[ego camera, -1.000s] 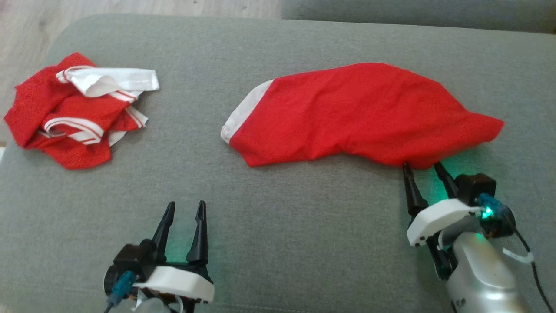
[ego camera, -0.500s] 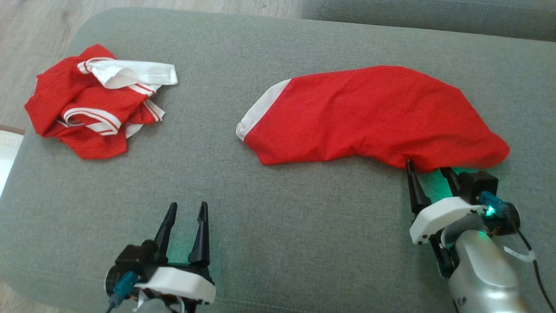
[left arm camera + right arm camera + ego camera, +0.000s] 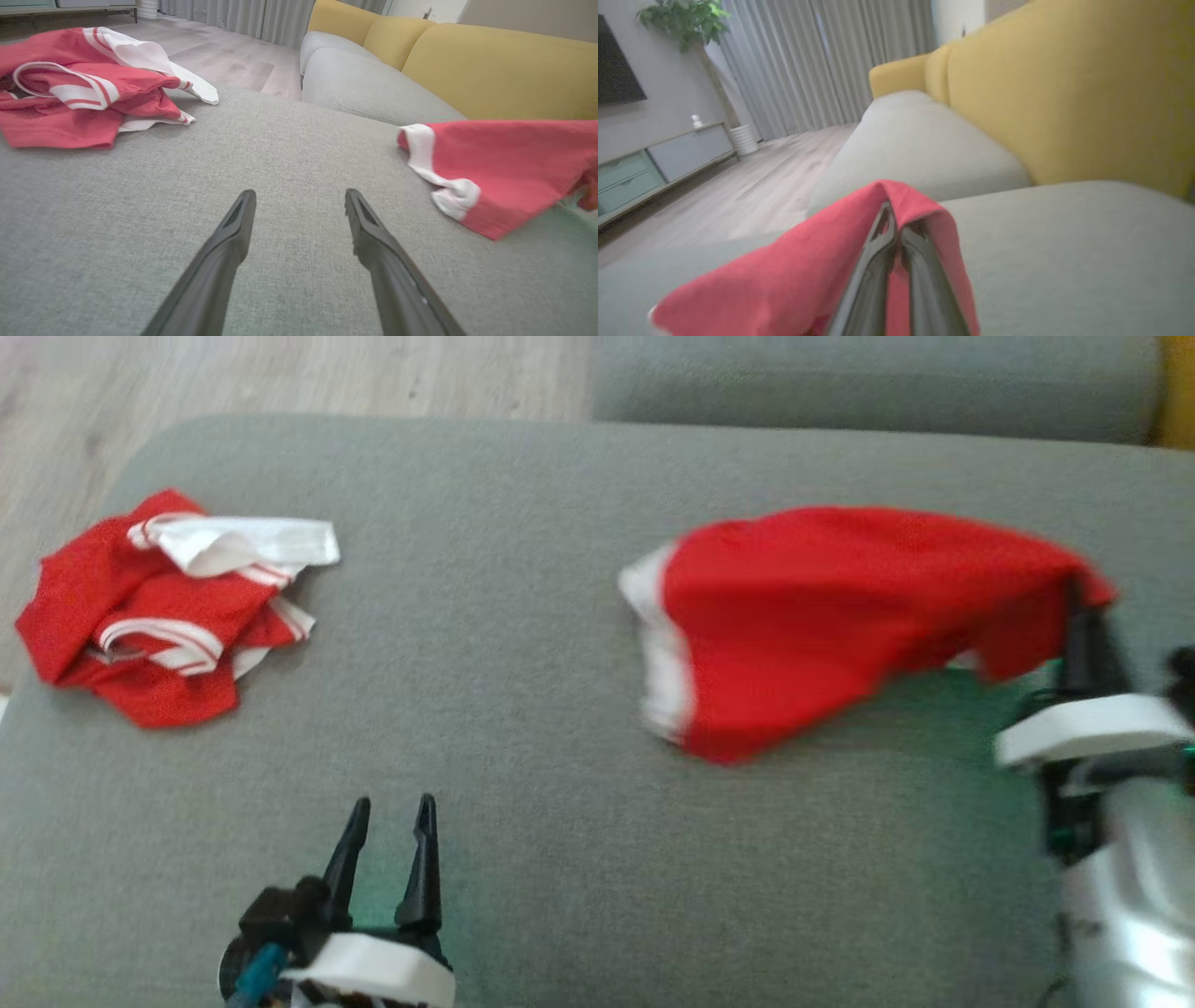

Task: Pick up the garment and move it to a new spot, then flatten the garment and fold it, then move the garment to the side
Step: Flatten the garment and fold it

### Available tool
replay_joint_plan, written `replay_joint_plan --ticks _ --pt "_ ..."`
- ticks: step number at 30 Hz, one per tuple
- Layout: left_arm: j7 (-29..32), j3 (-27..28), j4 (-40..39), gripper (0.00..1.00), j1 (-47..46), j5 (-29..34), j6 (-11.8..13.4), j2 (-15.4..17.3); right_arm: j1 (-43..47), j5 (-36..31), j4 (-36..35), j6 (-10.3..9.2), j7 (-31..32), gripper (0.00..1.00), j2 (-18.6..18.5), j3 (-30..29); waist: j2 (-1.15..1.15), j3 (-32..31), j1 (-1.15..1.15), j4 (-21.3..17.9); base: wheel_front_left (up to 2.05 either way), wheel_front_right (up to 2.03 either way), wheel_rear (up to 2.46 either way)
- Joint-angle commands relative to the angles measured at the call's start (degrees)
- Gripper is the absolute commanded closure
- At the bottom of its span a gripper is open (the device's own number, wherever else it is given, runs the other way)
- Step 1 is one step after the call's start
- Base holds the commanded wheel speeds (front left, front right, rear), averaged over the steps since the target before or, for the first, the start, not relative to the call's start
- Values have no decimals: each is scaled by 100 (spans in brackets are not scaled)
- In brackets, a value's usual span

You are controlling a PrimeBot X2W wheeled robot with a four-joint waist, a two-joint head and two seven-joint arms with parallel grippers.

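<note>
Head view is blurred; the right fingers [image 3: 1083, 639] sit near the frame edge, tips buried in cloth. They're clenched on one end of the red garment [image 3: 840, 607]. That end is raised and the white-banded end away from them droops to the grey sofa cushion [image 3: 523, 728]. Down left, the left fingers [image 3: 425, 835] are released, nothing between them, bare cushion ahead. Well left of them, a crumpled red-and-white garment [image 3: 159, 607] lies by the cushion edge.
</note>
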Motion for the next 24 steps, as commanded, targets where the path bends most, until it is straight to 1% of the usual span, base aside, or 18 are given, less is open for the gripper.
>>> replay_joint_plan --ticks 1,4,5,6,8,10,13,16,20,23,24 --pt "-30 205 -149 0 -74 -8 4 10 -246 -40 -298 -4 -37 100 -239 -26 0 -170 1 -161 0 0 0" --pt "-30 154 -148 0 -74 -39 -1 10 -681 -171 -504 -4 -37 100 -568 -122 0 -221 1 -187 0 0 0" --pt "-30 154 -148 0 -74 -39 -1 10 -681 -171 -504 -4 -37 100 -568 -122 0 -221 1 -187 0 0 0" --pt "-30 127 -146 0 -82 -53 -1 10 -869 -229 -568 -4 -37 100 -657 -86 0 -223 1 -174 0 0 0" --pt "-30 56 -141 0 -105 -84 -3 10 -1273 -337 -673 -4 -37 100 -808 99 0 -209 1 -105 0 0 0" --pt "-30 3 -130 0 -112 -135 -6 10 -1655 -446 -757 -4 -37 100 -882 453 0 -177 1 -2 0 0 0" --pt "-30 -52 -89 0 -107 -191 -1 10 -2043 -559 -730 -4 -37 100 -842 1313 0 -127 1 176 0 0 0" --pt "-30 -52 -48 0 -75 -231 11 10 -2105 -487 -477 -4 -37 100 -638 2264 0 -81 1 345 0 0 0" --pt "-30 -43 -25 0 -39 -282 21 10 -1688 -199 21 -4 -37 100 -304 3397 0 -18 1 501 0 0 0" --pt "-30 -26 -14 0 -28 -305 16 10 -1138 53 489 -4 -37 100 -174 4294 0 9 1 526 0 0 0" --pt "-30 -23 -10 0 -31 -312 14 10 -955 139 659 -4 -37 89 -153 4554 0 18 1 520 0 0 0"
